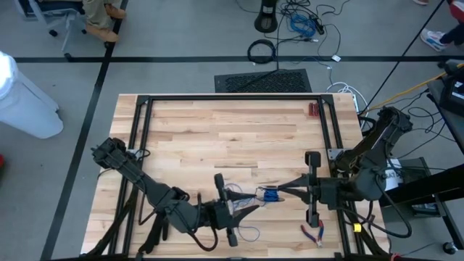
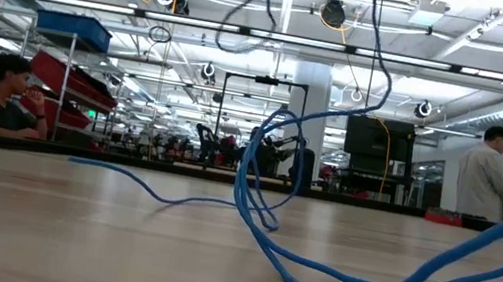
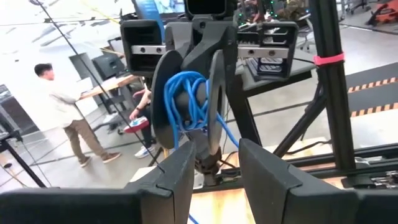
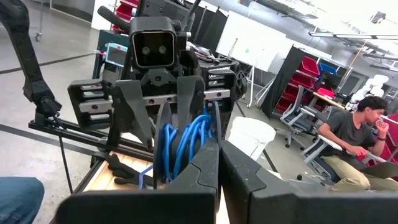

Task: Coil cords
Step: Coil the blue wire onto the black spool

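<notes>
Coil was part done: several blue turns sat bunched on the spool [image 1: 270,194], low centre of the high view, between my two hands. Loose cord [image 2: 333,265] sprawled over the surface [image 1: 217,138]. Left hand [image 1: 250,205] stood apart beside the spool; right hand [image 1: 284,190] pinched together on it.

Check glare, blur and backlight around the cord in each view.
Low view: the blue cord is soft close up, bright ceiling lights behind it. Left wrist view: cord on the spool is sharp; the room at left is washed out. High view: even light, no glare on the table.
</notes>
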